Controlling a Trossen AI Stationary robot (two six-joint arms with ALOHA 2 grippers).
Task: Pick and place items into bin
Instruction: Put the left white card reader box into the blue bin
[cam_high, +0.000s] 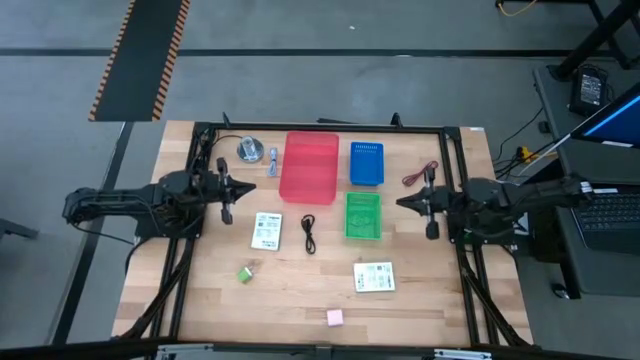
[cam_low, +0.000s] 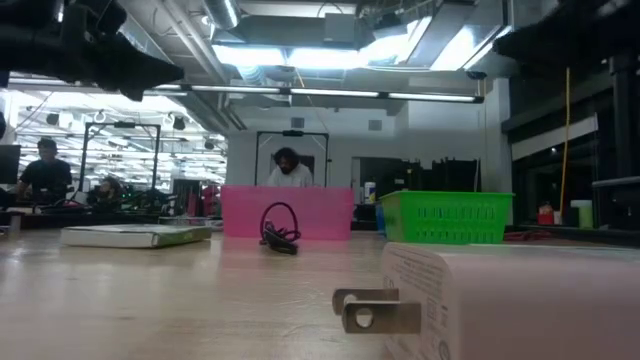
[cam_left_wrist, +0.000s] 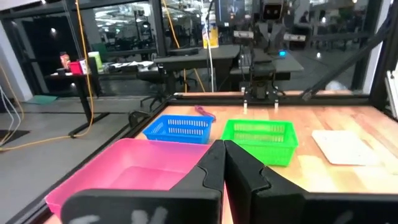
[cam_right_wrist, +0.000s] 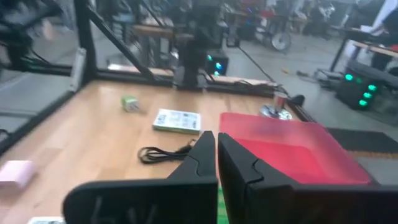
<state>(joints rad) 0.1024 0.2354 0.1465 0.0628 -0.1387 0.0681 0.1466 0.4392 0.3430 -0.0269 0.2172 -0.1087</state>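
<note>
In the high view, a white packet (cam_high: 266, 231), a black cable (cam_high: 308, 234), a green block (cam_high: 245, 273), a second white packet (cam_high: 374, 277) and a pink block (cam_high: 334, 317) lie flat on the table. A red cable (cam_high: 420, 173) lies near the right arm, and a small silver-blue piece (cam_high: 273, 160) lies beside the pink bin (cam_high: 310, 165). My left gripper (cam_high: 228, 190) hovers shut just left of the bin, fingers closed (cam_left_wrist: 224, 152). My right gripper (cam_high: 425, 203) hovers shut, right of the green basket (cam_high: 362, 215), fingers closed (cam_right_wrist: 216, 143). Neither touches anything.
A blue basket (cam_high: 366, 163) stands behind the green basket. A round silver disc (cam_high: 248, 150) sits at the far left. A black frame (cam_high: 320, 128) borders the table. In the low view, a pale block with metal prongs (cam_low: 500, 300) lies close to the camera, and people show beyond the table.
</note>
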